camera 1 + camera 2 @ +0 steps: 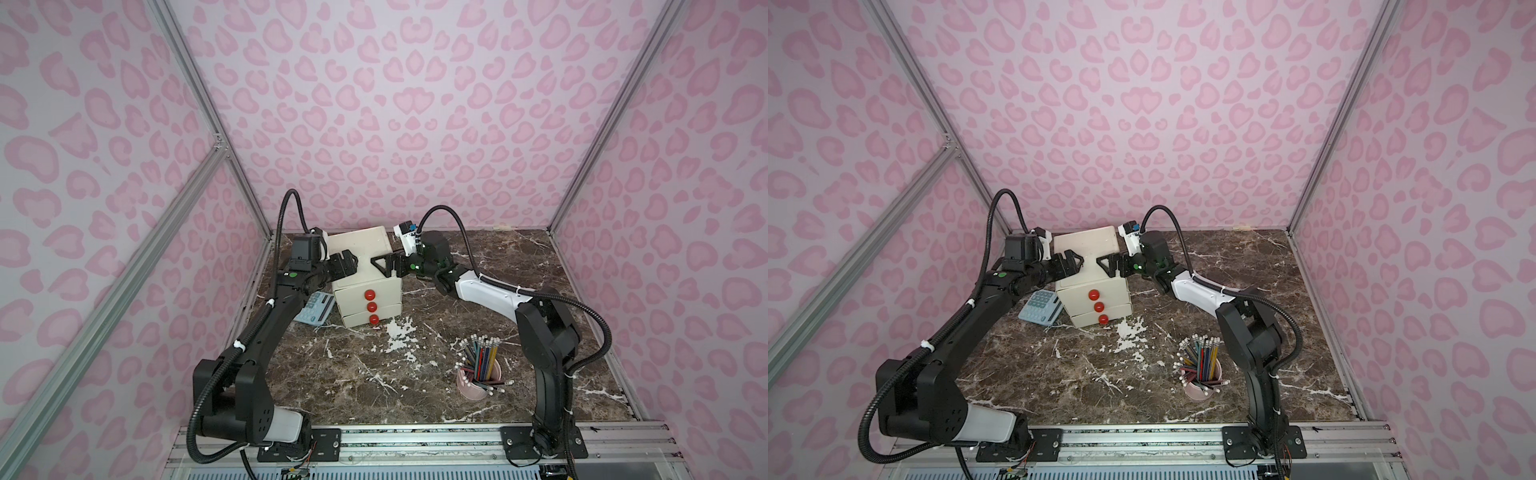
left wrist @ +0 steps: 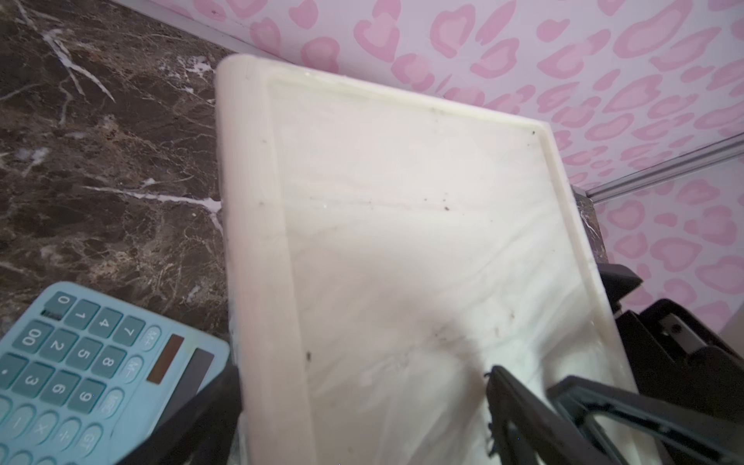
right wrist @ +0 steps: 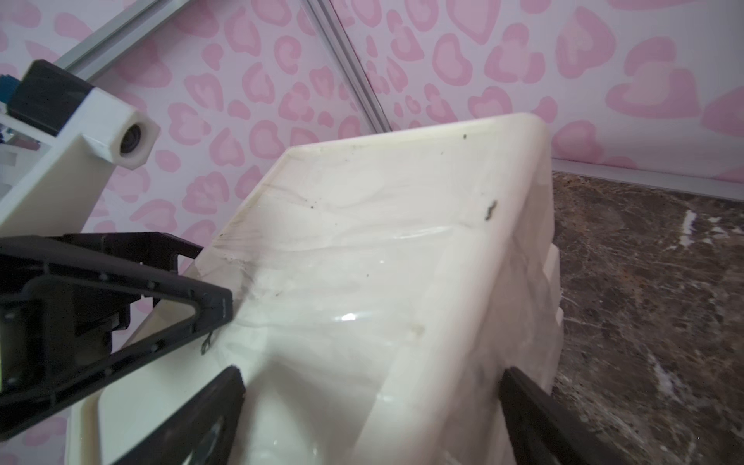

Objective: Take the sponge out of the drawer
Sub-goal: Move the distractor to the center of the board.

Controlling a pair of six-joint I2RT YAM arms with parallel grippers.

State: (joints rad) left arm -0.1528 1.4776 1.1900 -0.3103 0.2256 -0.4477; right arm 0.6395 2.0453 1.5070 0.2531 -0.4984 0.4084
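Top views show the drawers (image 1: 353, 297) apparently shut, sponge unseen.
Wide open and empty, left gripper (image 1: 352, 264) and right gripper (image 1: 379, 266) face each other above the cabinet (image 1: 361, 243), likely to brace it; sponge presumably inside.

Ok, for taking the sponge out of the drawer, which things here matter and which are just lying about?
Job: white drawer unit, its three red knobs, left gripper and right gripper, both open above its top. No sponge in view.
Lying about: blue calculator, pink cup of pencils.
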